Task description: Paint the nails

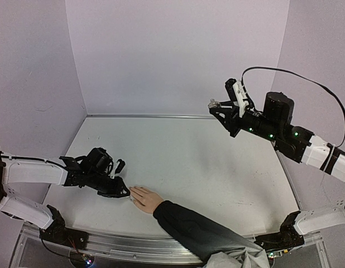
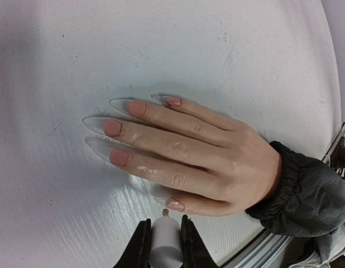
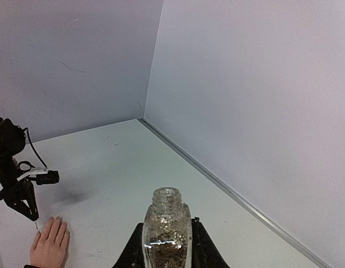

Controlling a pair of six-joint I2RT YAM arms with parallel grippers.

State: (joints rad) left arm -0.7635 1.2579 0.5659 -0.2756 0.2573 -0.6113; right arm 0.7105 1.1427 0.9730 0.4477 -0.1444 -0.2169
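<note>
A light-skinned hand [image 2: 217, 162] in a dark grey sleeve [image 1: 195, 229] lies flat on the white table, fingers close together. Its nails [image 2: 112, 127] have pink beds and long clear tips. My left gripper [image 2: 163, 226] is shut on a white brush cap [image 2: 164, 243]. The small brush tip [image 2: 163, 213] sits just short of the thumb nail [image 2: 173, 204]. In the top view the left gripper [image 1: 121, 191] is at the fingertips of the hand [image 1: 145, 199]. My right gripper [image 3: 167, 229] is shut on an open clear glass bottle [image 3: 167, 237] of glittery polish, held high at the back right [image 1: 214, 104].
The table's metal front rail [image 2: 273, 245] runs close behind the hand and wrist. Pale walls enclose the table [image 1: 206, 162] at the back and sides. The left arm [image 3: 16, 184] and the hand [image 3: 49, 243] show small at the left of the right wrist view.
</note>
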